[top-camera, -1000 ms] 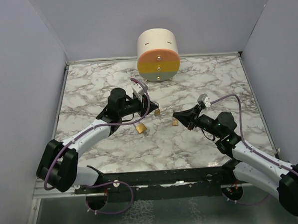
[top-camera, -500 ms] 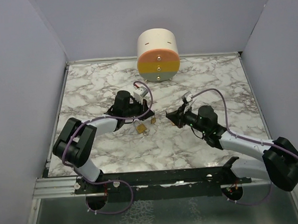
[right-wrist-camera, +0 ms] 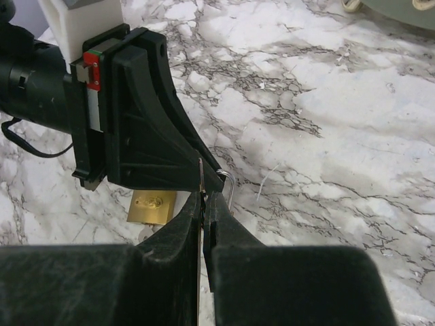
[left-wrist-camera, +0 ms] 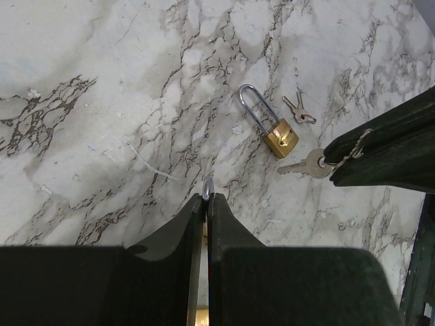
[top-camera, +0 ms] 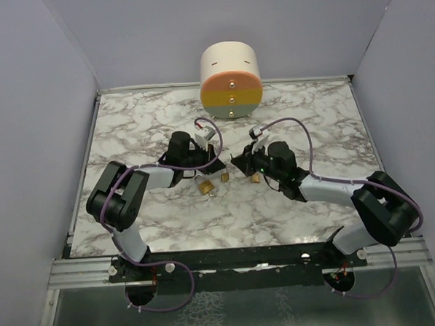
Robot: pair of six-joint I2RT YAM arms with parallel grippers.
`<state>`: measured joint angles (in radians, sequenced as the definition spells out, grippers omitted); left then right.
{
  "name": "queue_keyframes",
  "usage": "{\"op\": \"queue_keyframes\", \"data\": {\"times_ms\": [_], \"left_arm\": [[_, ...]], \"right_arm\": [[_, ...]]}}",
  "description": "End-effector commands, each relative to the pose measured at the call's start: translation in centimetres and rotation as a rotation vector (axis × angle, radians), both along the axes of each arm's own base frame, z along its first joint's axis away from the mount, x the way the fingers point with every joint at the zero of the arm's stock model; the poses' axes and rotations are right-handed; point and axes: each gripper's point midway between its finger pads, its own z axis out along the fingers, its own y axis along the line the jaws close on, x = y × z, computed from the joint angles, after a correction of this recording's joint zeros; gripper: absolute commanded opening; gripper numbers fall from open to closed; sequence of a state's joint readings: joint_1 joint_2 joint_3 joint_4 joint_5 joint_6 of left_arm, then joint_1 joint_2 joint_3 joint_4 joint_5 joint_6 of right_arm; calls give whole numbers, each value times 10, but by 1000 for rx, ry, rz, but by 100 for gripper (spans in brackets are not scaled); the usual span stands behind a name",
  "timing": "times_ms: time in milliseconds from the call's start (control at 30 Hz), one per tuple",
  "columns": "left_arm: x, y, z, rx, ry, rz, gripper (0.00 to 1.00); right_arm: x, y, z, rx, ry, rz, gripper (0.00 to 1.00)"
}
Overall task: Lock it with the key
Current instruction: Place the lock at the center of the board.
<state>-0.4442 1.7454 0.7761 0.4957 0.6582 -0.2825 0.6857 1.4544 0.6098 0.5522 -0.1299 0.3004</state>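
Left hand (left-wrist-camera: 206, 201) is pressed shut on the padlock (right-wrist-camera: 153, 207) by its shackle (left-wrist-camera: 206, 187), brass body slung underneath, prob. to steady it for insertion. Right hand (right-wrist-camera: 204, 198), at its 3 o'clock in top view, pinches the key (left-wrist-camera: 309, 164), not yet in the lock. Second padlock (left-wrist-camera: 275, 130) w/ spare keys (left-wrist-camera: 299, 112) lies on the counter (left-wrist-camera: 102, 102), 1 o'clock in left wrist view.
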Motion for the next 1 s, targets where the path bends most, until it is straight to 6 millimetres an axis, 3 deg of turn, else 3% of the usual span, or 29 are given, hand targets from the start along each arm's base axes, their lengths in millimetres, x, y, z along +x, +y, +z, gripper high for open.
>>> {"op": "queue_keyframes", "data": {"times_ms": [0,333,533,967], "left_arm": [[6,7,-11,17,16,32,0],[16,14,-17,37,16,76,22],[25,12,-11,31,-1,85,27],[37,9,-6,21,-10,91,35]], "right_arm": [[9,4,-3,12,20,-30,2],[4,6,-33,-16,96,-20,2],[0,9,-51,-30,135,-3,2],[3,17,-66,-49,162,0,2]]}}
